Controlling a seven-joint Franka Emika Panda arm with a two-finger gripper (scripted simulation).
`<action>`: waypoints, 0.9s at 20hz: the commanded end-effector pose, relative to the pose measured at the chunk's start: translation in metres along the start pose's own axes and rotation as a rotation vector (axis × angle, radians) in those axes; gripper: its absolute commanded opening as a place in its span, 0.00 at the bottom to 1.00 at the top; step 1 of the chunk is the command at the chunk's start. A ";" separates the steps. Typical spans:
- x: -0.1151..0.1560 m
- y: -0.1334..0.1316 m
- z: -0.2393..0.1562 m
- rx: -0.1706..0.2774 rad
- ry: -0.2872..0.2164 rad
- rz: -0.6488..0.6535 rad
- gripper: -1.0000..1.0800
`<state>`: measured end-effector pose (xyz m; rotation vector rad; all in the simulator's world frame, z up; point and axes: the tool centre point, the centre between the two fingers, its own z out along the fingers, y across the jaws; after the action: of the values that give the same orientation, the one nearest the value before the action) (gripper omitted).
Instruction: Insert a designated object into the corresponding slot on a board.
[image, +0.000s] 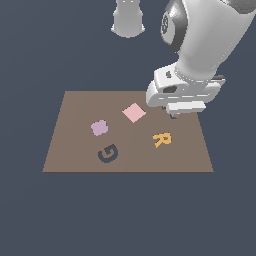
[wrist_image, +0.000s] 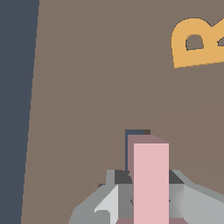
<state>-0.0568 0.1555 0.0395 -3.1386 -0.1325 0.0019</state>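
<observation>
So, fingers (wrist_image: 151, 205) clamped on the light-pink T block (wrist_image: 151, 183), pressing in on both sides of its stem. Held low over the brown board (image: 75, 150), right above the dark T-shaped slot (wrist_image: 136, 132), with just a sliver of that recess peeking out past the block's far end. Orange letter R (wrist_image: 197, 41) lying flat on the board further out beyond the fingers. Can't really tell if the block is seated yet.
</observation>
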 end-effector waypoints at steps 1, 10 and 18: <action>0.001 -0.001 0.000 0.000 0.000 0.004 0.00; 0.001 0.000 0.008 0.000 0.000 0.003 0.00; 0.001 0.000 0.010 0.000 0.000 0.003 0.96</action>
<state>-0.0556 0.1558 0.0297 -3.1390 -0.1279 0.0018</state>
